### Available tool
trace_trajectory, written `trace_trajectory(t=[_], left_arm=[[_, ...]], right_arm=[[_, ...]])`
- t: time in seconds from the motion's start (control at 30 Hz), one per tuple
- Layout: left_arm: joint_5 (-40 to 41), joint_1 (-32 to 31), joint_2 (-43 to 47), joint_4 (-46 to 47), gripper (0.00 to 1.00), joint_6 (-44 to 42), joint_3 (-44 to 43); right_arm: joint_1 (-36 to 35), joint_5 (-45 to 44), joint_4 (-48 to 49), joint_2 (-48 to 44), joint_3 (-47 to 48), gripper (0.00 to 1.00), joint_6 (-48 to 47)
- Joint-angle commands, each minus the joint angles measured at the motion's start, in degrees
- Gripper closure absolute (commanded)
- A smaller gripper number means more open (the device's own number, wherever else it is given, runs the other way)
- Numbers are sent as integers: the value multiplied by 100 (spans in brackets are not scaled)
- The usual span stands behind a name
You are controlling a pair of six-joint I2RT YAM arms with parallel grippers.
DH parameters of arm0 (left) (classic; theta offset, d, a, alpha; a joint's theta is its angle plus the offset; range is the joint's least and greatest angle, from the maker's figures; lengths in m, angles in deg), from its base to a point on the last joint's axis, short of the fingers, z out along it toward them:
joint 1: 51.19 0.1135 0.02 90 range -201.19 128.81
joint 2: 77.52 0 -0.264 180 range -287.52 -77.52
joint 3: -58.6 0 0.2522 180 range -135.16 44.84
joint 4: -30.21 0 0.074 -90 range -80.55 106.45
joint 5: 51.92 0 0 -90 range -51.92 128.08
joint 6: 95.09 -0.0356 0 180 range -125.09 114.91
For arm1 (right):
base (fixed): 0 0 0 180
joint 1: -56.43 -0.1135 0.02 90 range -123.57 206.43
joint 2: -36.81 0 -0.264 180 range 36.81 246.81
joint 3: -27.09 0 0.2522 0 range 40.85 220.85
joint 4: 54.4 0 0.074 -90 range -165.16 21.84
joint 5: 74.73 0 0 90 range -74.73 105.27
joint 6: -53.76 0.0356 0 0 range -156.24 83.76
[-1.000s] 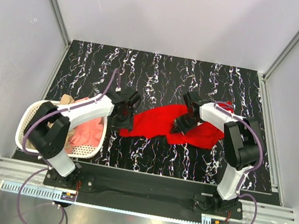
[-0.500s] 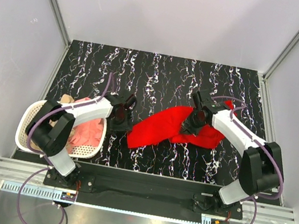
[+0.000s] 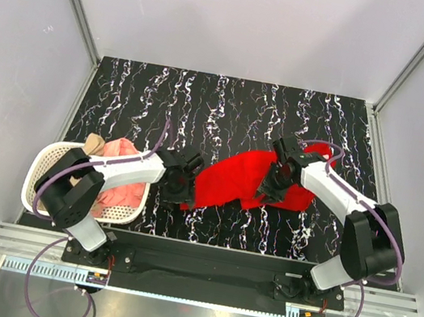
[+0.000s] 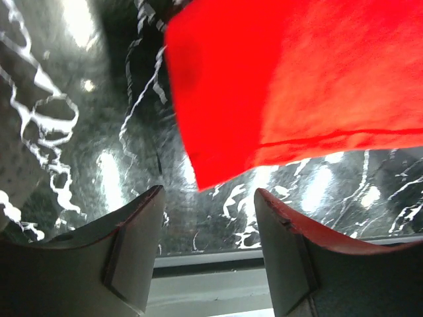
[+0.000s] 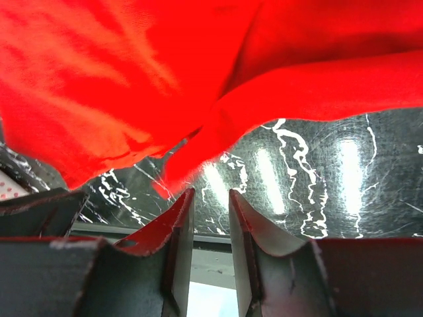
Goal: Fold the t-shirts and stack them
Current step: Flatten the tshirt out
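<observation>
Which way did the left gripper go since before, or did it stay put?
Yes, it moved. The left gripper has come toward the near edge of the table, closer to the arm bases, and slightly right, away from the basket.

left tool (image 4: 208,195) agape, right tool (image 5: 210,194) slightly parted

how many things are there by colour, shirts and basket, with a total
white perforated plastic laundry basket: 1
bright red cloth t-shirt, lying on the table outside the basket: 1
salmon-pink cloth t-shirt, in the basket: 1
tan-beige cloth garment, in the basket, only a little of it showing: 1
total: 4
</observation>
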Motion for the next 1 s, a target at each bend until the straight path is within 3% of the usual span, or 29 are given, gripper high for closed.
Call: trace_trajectory(t=[0.0, 0.07, 0.33, 0.47, 0.67, 0.87, 0.97], left_arm=[[115, 47, 119, 15, 40, 304, 92], [254, 47, 83, 67, 40, 357, 145], [229, 56, -382, 419, 48, 235, 75], [167, 56, -576, 656, 60, 112, 22], [-44, 56, -568, 858, 96, 32, 65], [-17, 56, -462, 806, 100, 6, 118], [-52, 47, -453, 841, 100, 15, 145]], right_arm=[[-19, -198, -185, -425, 252, 66, -344], [-19, -120, -167, -522, 191, 66, -344], [-71, 56, -299, -603, 286, 49, -766], [-282, -119, -457, -50, 673, 50, -591], [-563, -514, -870, 750, 1428, 51, 559], [-739, -629, -1082, 1200, 1676, 52, 1052], [-775, -690, -1081, 1270, 1632, 61, 1298]])
